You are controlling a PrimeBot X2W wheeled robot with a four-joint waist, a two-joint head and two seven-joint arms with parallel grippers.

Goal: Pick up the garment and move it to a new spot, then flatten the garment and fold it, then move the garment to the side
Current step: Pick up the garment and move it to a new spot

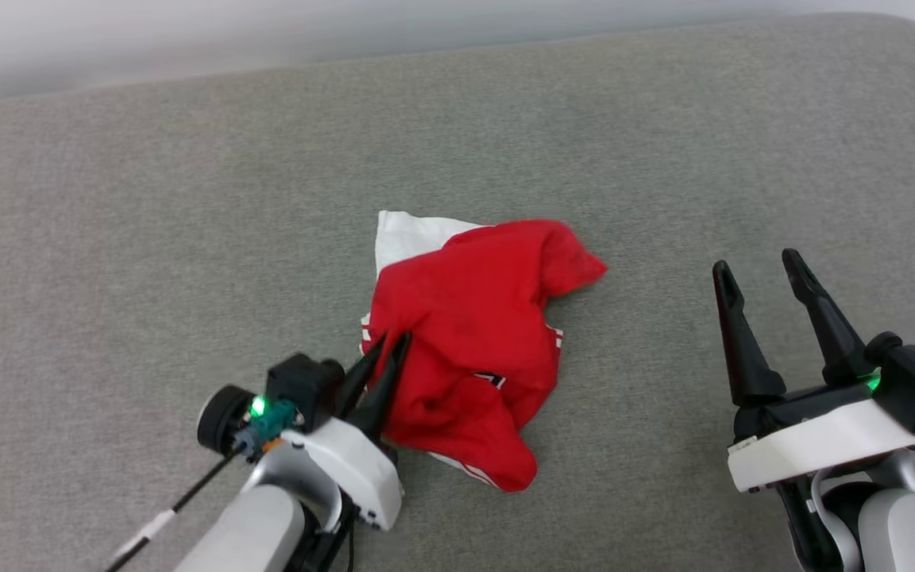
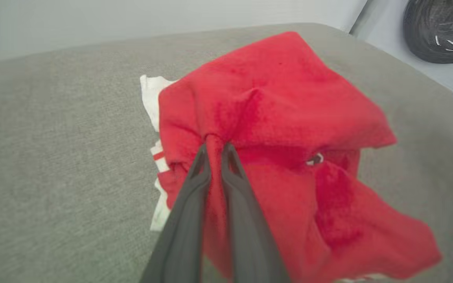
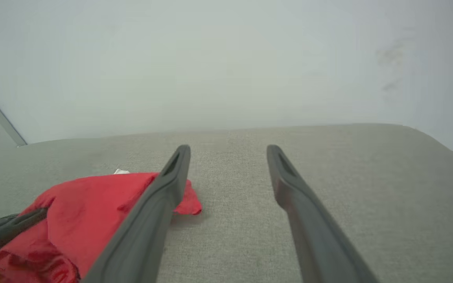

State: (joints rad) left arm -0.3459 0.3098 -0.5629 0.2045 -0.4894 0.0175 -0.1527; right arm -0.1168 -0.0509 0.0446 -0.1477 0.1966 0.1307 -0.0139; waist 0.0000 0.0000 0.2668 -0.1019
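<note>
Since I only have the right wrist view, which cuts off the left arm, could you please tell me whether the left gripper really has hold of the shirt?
Observer: Yes. The left wrist view shows the left gripper shut on a pinched fold of the shirt.
Operator: Thank you. Is any trim showing?
Observer: In the head view, striped trim peeks out at the shirt's near edge.
Operator: Is there anything beyond the cushion on that side?
Observer: The left wrist view shows a dark round object past the grey cushion; I cannot tell what it is.
</note>
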